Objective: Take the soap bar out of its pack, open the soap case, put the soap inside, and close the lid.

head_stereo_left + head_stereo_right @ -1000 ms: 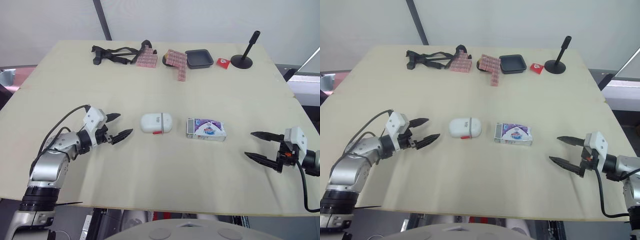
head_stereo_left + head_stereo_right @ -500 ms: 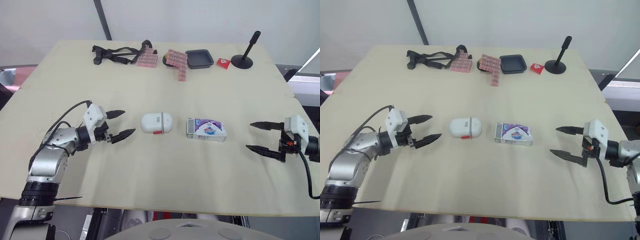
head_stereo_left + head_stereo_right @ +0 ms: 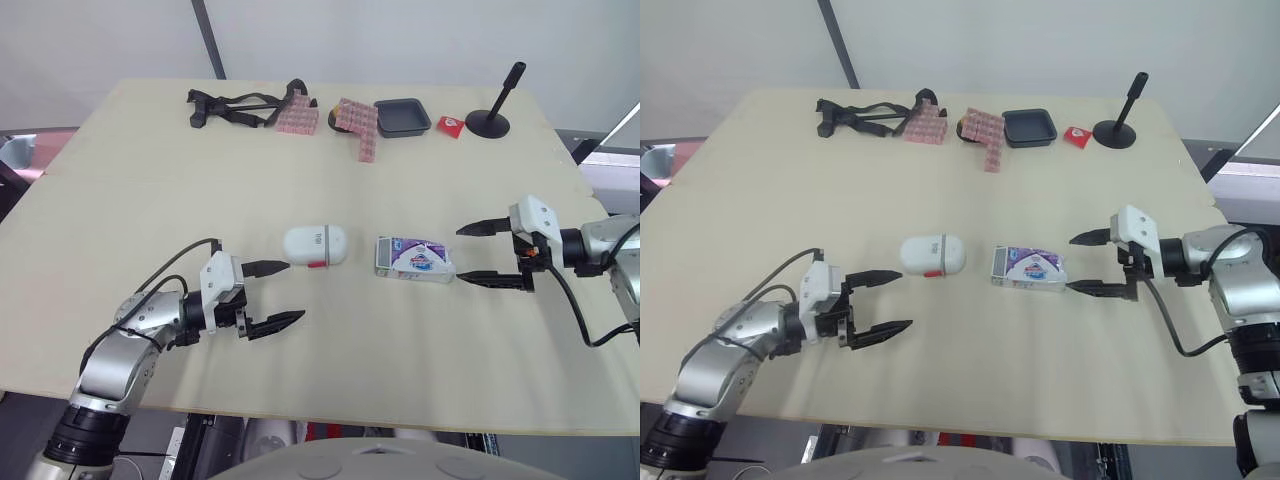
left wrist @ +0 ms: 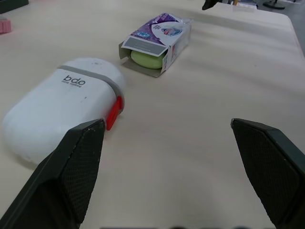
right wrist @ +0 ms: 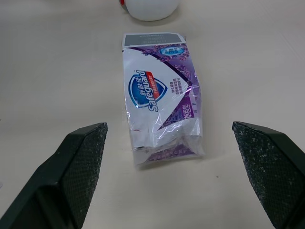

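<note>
Since a second ago, your right gripper (image 3: 459, 257) has swung in to just beside the crumpled end of the soap pack (image 3: 412, 259), while your left gripper (image 3: 295, 290) has dropped toward you, staying on the pack's other side. Nothing is done yet: the green soap bar (image 4: 148, 59) sits in the pack's open end, and the soap case (image 3: 314, 245) lies shut just beside that end. Both grippers reach low over the tabletop (image 3: 150, 170), spread wide and empty, the right lined up on the pack.
</note>
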Action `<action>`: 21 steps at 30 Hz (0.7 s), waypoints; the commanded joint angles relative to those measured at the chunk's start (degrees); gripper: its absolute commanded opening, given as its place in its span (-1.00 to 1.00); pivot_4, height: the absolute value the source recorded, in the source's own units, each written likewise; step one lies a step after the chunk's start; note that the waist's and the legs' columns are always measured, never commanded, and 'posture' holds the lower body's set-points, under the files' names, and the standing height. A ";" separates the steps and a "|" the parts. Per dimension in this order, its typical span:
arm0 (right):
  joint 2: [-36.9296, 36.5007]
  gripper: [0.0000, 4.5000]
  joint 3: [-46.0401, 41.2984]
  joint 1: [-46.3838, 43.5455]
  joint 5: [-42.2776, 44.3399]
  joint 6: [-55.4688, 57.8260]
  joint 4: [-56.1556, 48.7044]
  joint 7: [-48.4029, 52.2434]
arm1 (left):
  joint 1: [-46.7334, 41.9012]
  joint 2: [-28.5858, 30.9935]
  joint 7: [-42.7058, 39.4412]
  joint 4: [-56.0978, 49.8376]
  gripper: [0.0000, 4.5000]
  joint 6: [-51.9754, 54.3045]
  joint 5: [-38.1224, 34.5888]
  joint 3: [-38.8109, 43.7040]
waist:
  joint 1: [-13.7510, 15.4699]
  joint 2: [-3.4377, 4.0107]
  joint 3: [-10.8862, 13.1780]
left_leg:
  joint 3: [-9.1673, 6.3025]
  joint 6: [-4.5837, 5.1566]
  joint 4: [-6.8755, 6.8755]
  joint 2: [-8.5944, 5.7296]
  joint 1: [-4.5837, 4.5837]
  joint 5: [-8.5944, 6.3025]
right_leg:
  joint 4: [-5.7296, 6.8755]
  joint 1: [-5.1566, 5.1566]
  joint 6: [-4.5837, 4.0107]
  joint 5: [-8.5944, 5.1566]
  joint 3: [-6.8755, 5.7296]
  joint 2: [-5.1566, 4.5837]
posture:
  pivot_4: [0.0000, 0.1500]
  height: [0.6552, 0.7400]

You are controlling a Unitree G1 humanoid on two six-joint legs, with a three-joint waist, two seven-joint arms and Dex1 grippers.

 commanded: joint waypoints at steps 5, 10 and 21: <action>1.76 1.00 2.32 -3.97 -3.26 -4.22 4.47 1.34 | 0.56 -1.14 2.48 -5.65 0.98 0.53 -1.21 -1.79 | -0.07 0.00 0.00 | 0.00 0.00 0.10 0.00 -0.06 0.00 | 0.07 -0.06 0.00 0.00 0.01 -0.01 | 1.00 1.00; 3.14 1.00 3.22 -5.36 -4.71 -6.36 8.03 1.68 | 0.81 -1.30 3.62 -6.66 0.98 1.25 -1.24 -2.17 | -0.14 0.00 0.00 | 0.00 0.00 0.20 0.04 -0.16 0.00 | 0.18 -0.17 0.00 0.00 0.03 0.04 | 1.00 1.00; 5.79 1.00 4.21 -6.92 -6.78 -12.11 12.86 1.75 | 1.13 -1.40 4.58 -7.65 0.98 1.54 -1.17 -2.61 | -0.13 0.00 0.00 | 0.01 0.00 0.39 0.07 -0.24 0.00 | 0.35 -0.24 0.00 0.00 0.01 0.06 | 1.00 1.00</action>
